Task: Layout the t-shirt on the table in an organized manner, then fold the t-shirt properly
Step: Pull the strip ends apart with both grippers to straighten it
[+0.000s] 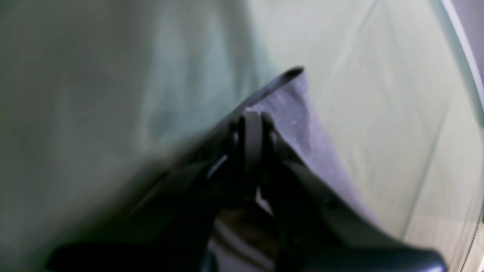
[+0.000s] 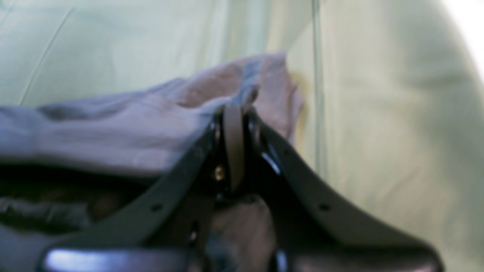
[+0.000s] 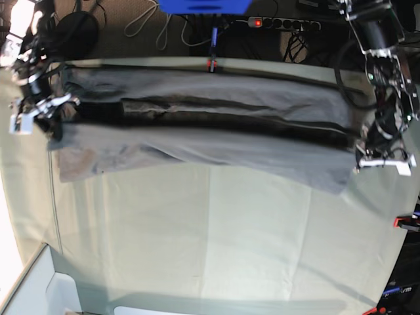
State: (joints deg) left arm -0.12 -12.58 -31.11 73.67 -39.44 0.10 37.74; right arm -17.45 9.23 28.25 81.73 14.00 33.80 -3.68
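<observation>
The grey t-shirt (image 3: 210,141) hangs stretched wide between both grippers over the far part of the table (image 3: 210,243), its lower edge draping onto the pale green cloth. In the base view my left gripper (image 3: 362,146) holds the shirt's right end. My right gripper (image 3: 60,113) holds its left end. The left wrist view shows my left gripper (image 1: 253,113) shut on a fold of the t-shirt (image 1: 298,113). In the right wrist view my right gripper (image 2: 234,109) is shut on bunched fabric of the t-shirt (image 2: 113,128).
A red clamp (image 3: 211,64) grips the table's far edge and another red clamp (image 3: 405,222) the right edge. Behind the table lie cables and a power strip (image 3: 282,23). A white box (image 3: 39,289) sits at the near left corner.
</observation>
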